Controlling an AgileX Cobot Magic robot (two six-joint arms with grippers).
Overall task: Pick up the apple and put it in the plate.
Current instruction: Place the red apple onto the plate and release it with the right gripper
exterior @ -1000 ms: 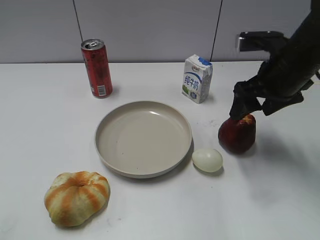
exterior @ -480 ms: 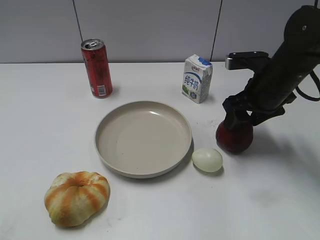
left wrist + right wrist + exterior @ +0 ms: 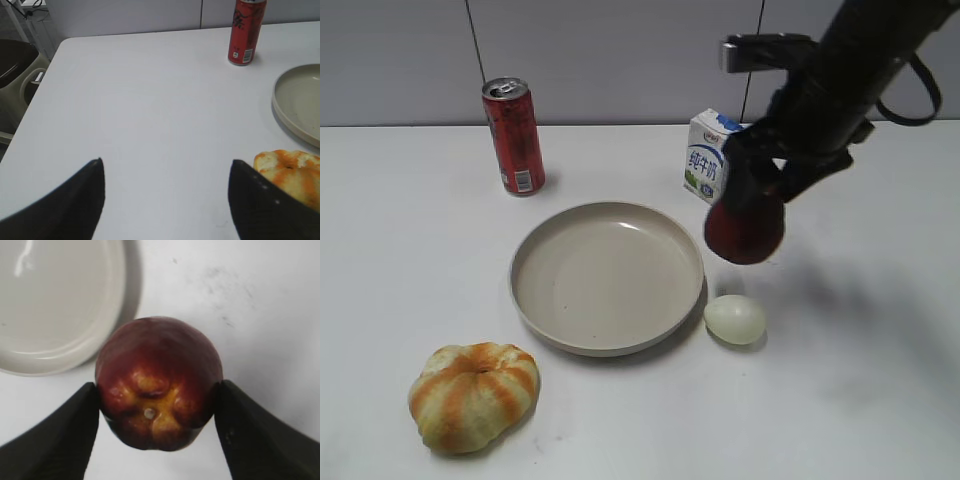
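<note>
My right gripper point(image 3: 757, 180) is shut on the dark maroon apple point(image 3: 744, 231) and holds it in the air just right of the beige plate point(image 3: 532, 256). In the right wrist view the apple point(image 3: 158, 382) sits clamped between both fingers, yellowish patch facing the camera, with the plate's rim point(image 3: 107, 335) at the upper left below it. My left gripper point(image 3: 166, 172) is open and empty over bare table; it does not show in the exterior view. The plate's rim point(image 3: 280, 102) shows at the right of the left wrist view.
A pale egg-shaped thing point(image 3: 735, 319) lies right of the plate, under the apple's near side. A milk carton point(image 3: 712, 157) stands behind the apple. A red can point(image 3: 514, 136) stands back left. An orange-striped bun point(image 3: 473, 394) lies front left, beside my left finger point(image 3: 287, 172).
My right gripper closed on the apple, lifted it off the table and carried it left and up toward the plate. Everything else stayed put.
</note>
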